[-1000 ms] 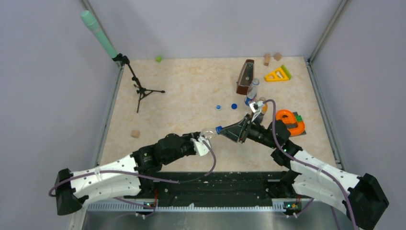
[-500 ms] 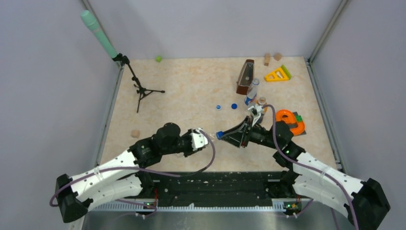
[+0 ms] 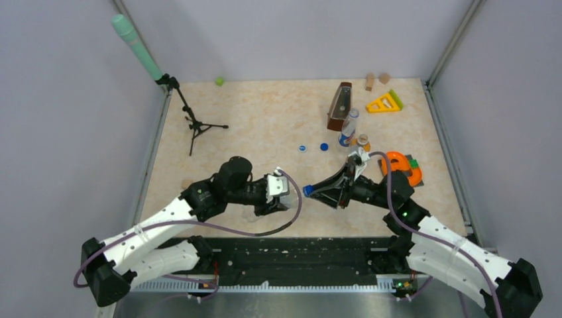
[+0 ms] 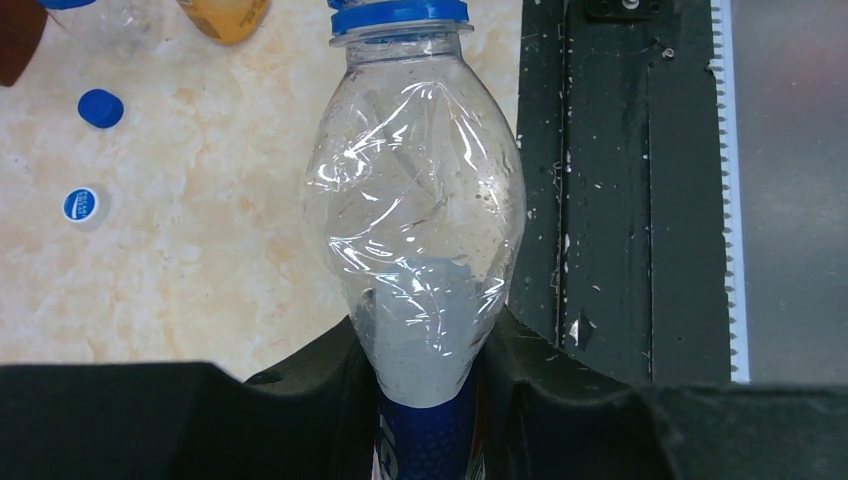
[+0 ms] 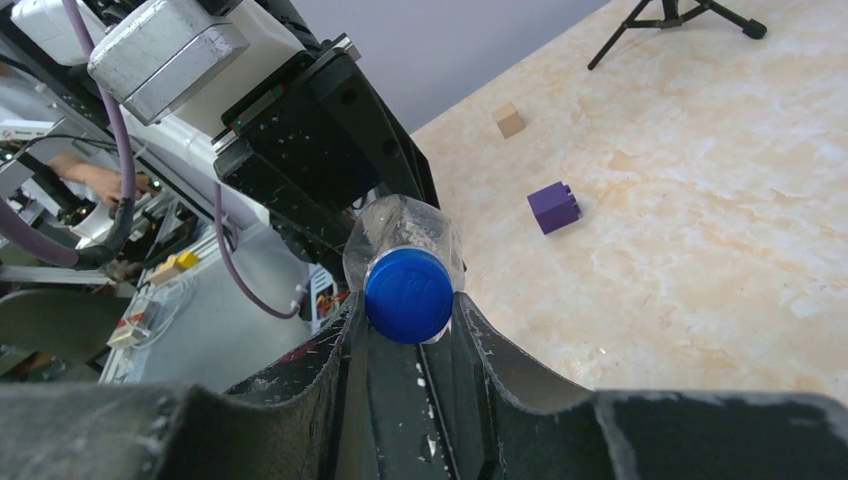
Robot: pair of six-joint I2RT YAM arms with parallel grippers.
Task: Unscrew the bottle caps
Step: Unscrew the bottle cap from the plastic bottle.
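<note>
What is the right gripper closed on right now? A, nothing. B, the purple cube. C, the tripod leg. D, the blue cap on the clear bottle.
D: the right wrist view shows the right gripper pinching the blue cap of the clear bottle, which the left gripper holds.

I had bright, even overhead light, soft shadows; glare streaked the clear bottle (image 4: 415,230), blue cap (image 5: 408,295) sharp.

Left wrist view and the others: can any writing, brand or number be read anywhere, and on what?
clear bottle: blue label with white marks, mostly cut off by the frame, unreadable.
pale cap: round blue print, too small to read.
screwed-on blue cap: plain, no writing.
Nothing else legible in any view.
</note>
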